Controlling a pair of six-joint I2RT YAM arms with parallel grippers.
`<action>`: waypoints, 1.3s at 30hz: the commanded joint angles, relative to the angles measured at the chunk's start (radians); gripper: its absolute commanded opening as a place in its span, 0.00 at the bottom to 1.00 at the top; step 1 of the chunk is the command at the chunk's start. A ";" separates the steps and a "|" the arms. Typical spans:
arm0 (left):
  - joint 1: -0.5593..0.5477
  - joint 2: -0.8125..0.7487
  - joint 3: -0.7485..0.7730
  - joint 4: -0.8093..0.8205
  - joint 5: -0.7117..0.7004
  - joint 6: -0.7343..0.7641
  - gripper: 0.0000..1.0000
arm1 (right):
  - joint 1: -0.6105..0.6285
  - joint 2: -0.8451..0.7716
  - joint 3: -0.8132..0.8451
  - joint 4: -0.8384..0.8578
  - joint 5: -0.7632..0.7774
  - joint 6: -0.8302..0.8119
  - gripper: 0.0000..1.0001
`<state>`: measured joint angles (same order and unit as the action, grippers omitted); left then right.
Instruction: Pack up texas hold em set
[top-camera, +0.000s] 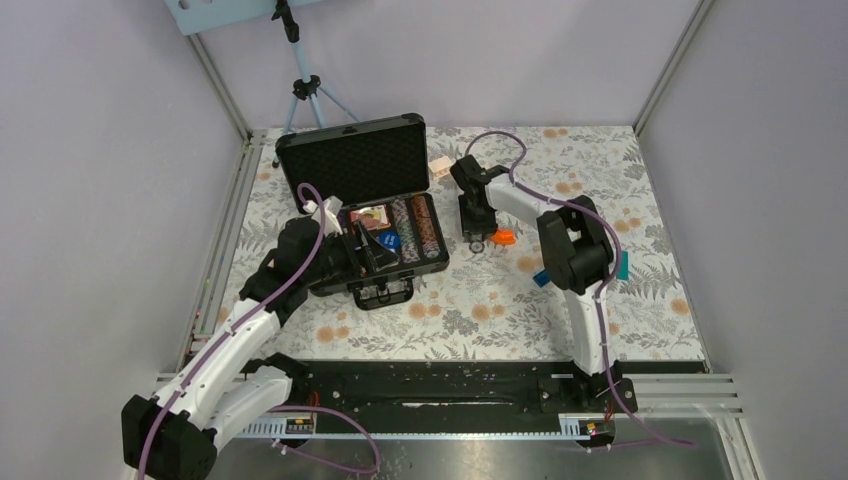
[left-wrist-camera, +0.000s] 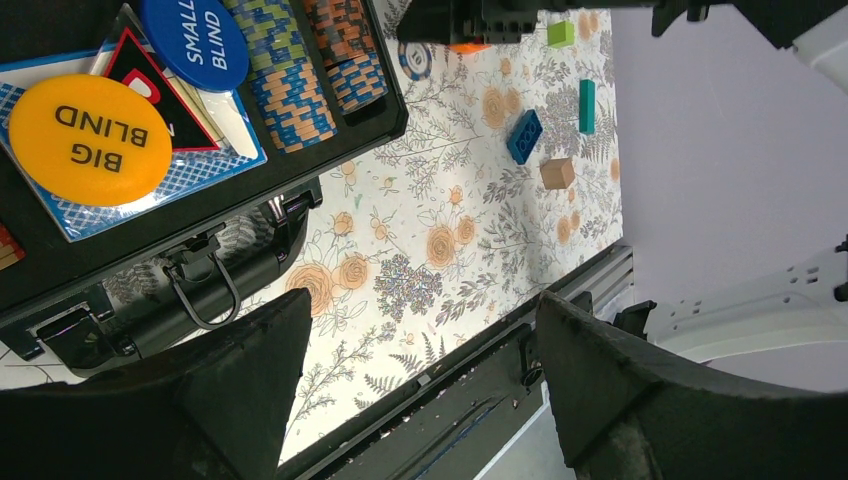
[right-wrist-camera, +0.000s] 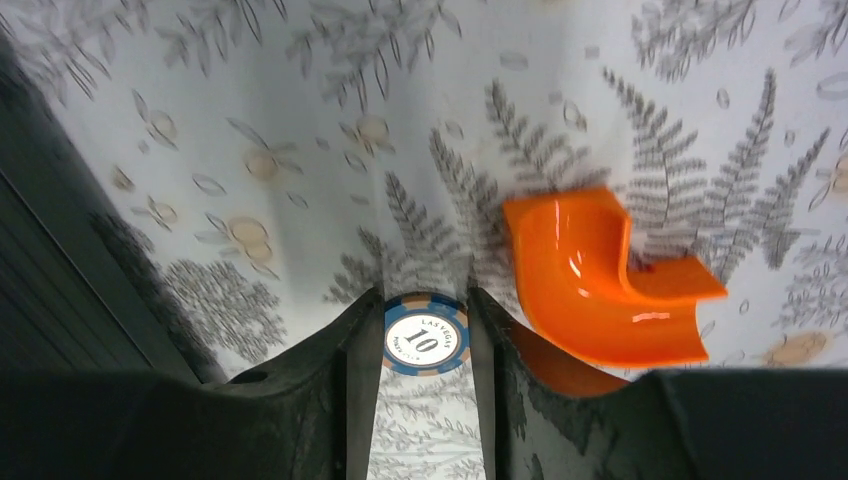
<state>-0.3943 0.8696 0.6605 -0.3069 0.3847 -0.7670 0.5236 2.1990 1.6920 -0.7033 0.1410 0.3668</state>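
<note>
gripping poker chip (right-wrist-camera: 425, 338), right tool (right-wrist-camera: 425, 308)

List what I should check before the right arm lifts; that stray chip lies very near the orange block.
1. Poker chip sits between the fingers of the right gripper: ok.
2. Grip is firm on the chip: cannot tell; no gap shows on either side.
3. Orange curved block is clear of those fingers: not ok, it crowds one finger.
4. Case lid stands open: ok.
5. Left gripper is open and empty: ok.
</note>
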 joint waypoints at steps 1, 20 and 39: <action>0.007 -0.029 -0.011 0.013 -0.009 0.010 0.82 | 0.023 -0.081 -0.129 -0.013 -0.013 0.019 0.43; 0.007 -0.073 -0.040 0.005 -0.010 -0.008 0.83 | 0.215 -0.431 -0.703 0.156 -0.037 0.189 0.43; 0.007 -0.097 -0.049 0.000 -0.015 -0.021 0.83 | 0.299 -0.526 -0.815 0.150 -0.008 0.265 0.63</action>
<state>-0.3927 0.7853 0.6113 -0.3439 0.3836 -0.7795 0.7963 1.6657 0.9455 -0.4767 0.1394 0.5880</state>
